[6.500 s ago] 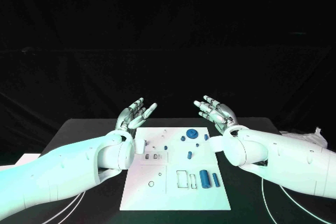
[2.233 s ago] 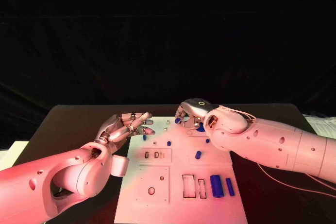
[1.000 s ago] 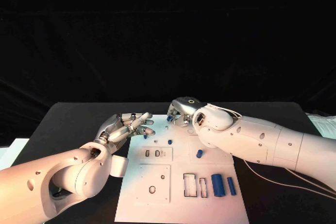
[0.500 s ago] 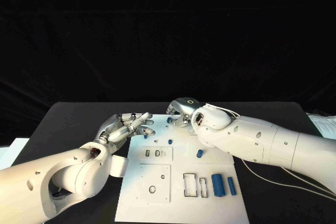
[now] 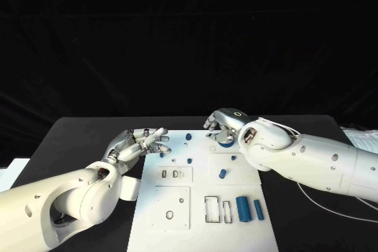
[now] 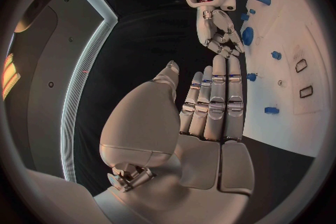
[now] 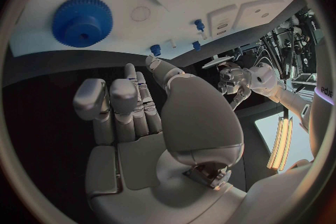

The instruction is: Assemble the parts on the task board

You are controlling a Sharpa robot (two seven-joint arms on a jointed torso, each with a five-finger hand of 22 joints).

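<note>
right hand point(image 5: 223, 124) curled, seemingly empty, above blue gear point(image 7: 82, 21); left hand point(image 5: 139, 143) spread, empty, beside task board point(image 5: 177, 214)

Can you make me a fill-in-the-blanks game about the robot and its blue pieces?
1. The task board on the black table is coloured ____.
2. The round toothed gear near the right hand is coloured ____.
3. The left hand holds ____.
4. The two long blue cylinders lie near the board's ____ edge, closest to the robot.

Missing words: white; blue; nothing; near
</note>
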